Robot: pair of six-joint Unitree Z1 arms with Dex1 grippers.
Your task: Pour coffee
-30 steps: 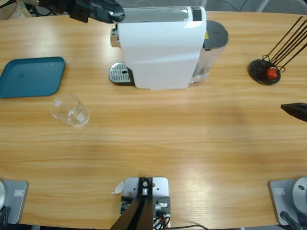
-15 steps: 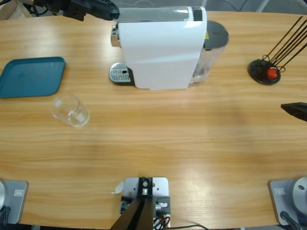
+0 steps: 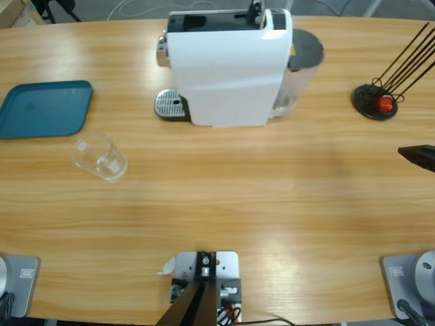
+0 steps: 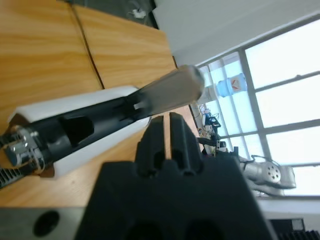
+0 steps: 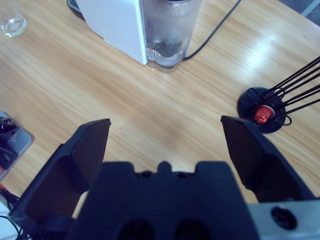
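Observation:
The white coffee machine [image 3: 228, 75] stands at the table's back middle with its silver lever [image 3: 256, 12] raised and the top slot open. An upright clear glass [image 3: 100, 156] sits front left of it, away from the drip grate [image 3: 170, 104]; I see no coffee in it. My left gripper [image 4: 166, 120] is shut on nothing and looks along the machine's open top [image 4: 75, 130] at the lever [image 4: 170, 92]; it is outside the high view. My right gripper [image 5: 165, 125] hangs open and empty over bare table, its tip at the right edge [image 3: 418, 156].
A blue tray [image 3: 44, 109] lies at the far left. A black wire capsule stand [image 3: 374, 102] with a red capsule [image 3: 385, 103] stands at the right. The machine's water tank [image 5: 170, 27] and cable [image 5: 215, 30] face my right gripper.
The left arm, at the machine's top left corner before, has pulled back out of the high view. The machine's lever now stands raised and its top is open.

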